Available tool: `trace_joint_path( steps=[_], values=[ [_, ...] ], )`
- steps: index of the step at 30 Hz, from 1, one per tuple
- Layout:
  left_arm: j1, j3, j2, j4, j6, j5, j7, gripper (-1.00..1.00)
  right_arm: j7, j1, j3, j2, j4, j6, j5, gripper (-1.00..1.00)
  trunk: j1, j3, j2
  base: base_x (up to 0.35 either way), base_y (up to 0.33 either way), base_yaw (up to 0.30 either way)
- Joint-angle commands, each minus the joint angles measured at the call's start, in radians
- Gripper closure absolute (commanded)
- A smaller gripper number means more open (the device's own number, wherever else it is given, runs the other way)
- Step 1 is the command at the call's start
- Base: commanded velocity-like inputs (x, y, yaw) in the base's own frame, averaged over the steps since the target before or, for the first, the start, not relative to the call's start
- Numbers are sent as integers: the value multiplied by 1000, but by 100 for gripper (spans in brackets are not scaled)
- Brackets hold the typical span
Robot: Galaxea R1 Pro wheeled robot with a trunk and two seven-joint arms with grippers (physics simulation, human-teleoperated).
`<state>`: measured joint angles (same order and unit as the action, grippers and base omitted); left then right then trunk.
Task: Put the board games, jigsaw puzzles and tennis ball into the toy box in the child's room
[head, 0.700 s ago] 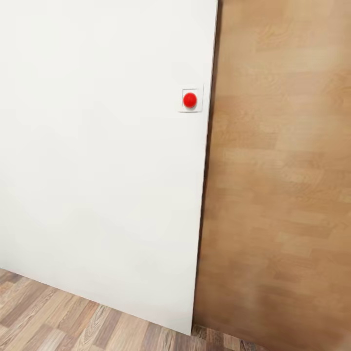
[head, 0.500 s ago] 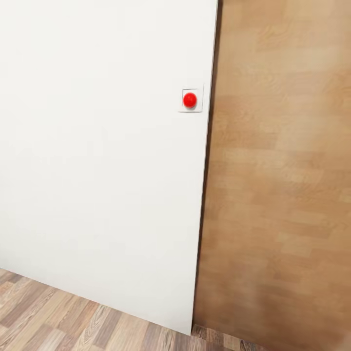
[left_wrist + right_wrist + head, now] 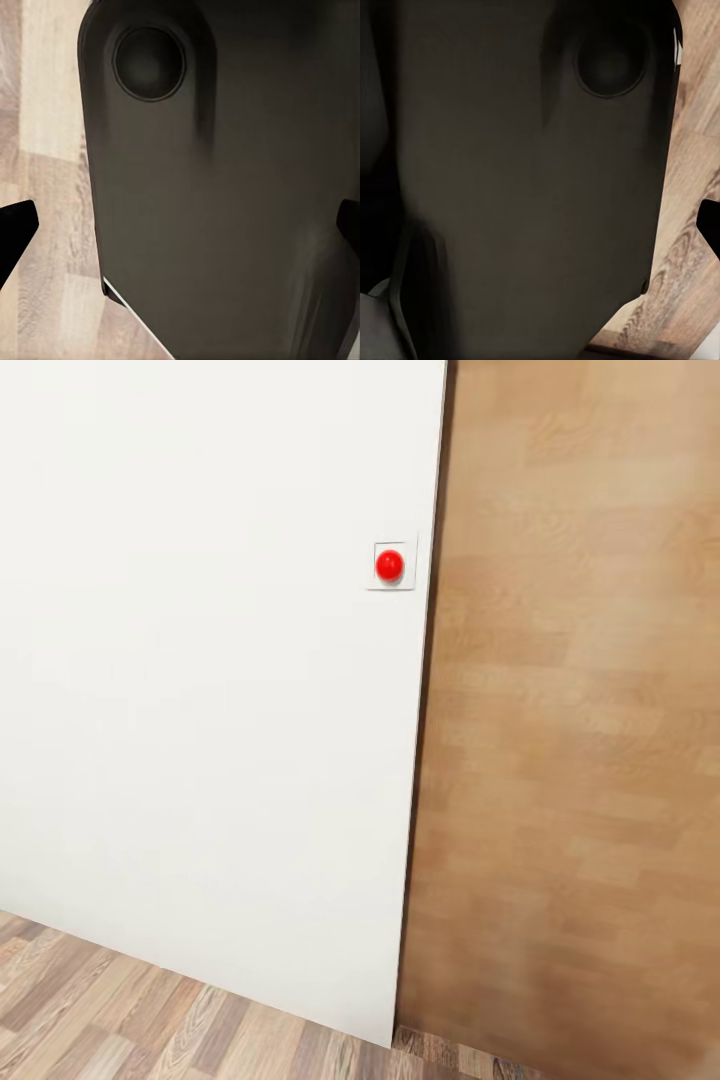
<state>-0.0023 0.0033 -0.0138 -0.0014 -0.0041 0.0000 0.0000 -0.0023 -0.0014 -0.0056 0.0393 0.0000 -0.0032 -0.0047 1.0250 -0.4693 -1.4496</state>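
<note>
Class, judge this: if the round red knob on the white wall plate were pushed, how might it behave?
The round red knob sits in a small square white plate, so it would probably press inward rather than roll. Its glossy dome may be slippery.

I am indoors, in what looks like a home: a plain white wall (image 3: 200,660) with a small wall plate carrying a red button (image 3: 389,565), a wooden door (image 3: 580,710) beside it, wood-plank floor (image 3: 150,1020) below.

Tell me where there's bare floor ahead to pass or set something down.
Little shows ahead: a white wall with a red button and a wood-grain panel stand close. Bare plank floor runs as a strip along the wall's foot. In both wrist views a dark robot body crowds the space.
</note>
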Motion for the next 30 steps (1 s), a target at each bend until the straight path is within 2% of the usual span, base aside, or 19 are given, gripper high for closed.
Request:
trace_joint_path(
  steps=[1,28,30],
  values=[
    [0,1,0,0,0,0,0,-100,0,0,-1,0,0,0,-1,-100,0,-1,0,0,0,0],
    [0,1,-1,0,0,0,0,-100,0,0,3,-6,0,-3,1,-100,0,-1,0,0,0,0],
    [0,1,-1,0,0,0,0,-100,0,0,4,-7,0,-3,1,-100,-8,6,14,0,0,0]
  ],
)
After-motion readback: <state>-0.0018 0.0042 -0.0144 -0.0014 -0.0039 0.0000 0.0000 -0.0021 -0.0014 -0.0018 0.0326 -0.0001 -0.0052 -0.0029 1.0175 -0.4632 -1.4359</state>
